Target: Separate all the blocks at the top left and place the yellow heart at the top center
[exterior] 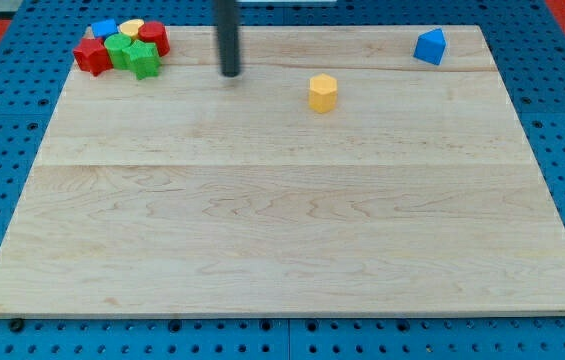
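A tight cluster of blocks sits at the view's top left. It holds a yellow heart [131, 28], a blue block [104, 28], a red cylinder [153, 38], a red star-like block [91, 55], a green block [119, 50] and a green star [143, 60]. They touch one another. My tip [230, 73] stands on the board to the right of the cluster, apart from it, about a block's width or more from the green star. A yellow hexagon [323, 92] lies right of my tip, near the top center.
A blue block [429, 46] sits alone at the view's top right. The wooden board [282, 230] rests on a blue perforated base [2, 150], with its edges close around the cluster at the top left.
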{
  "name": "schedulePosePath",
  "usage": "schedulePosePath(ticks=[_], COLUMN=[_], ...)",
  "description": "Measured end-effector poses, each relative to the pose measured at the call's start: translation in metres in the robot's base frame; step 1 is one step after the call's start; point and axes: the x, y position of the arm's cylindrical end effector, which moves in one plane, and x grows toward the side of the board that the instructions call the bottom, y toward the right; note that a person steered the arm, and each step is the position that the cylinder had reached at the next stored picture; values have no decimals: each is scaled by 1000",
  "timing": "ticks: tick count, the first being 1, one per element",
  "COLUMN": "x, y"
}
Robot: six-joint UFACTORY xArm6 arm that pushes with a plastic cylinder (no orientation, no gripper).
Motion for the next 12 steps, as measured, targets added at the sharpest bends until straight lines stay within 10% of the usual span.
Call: schedulePosePath(ticks=[2,7,12], x=[17,-99,-22], y=[-185,-185,-41])
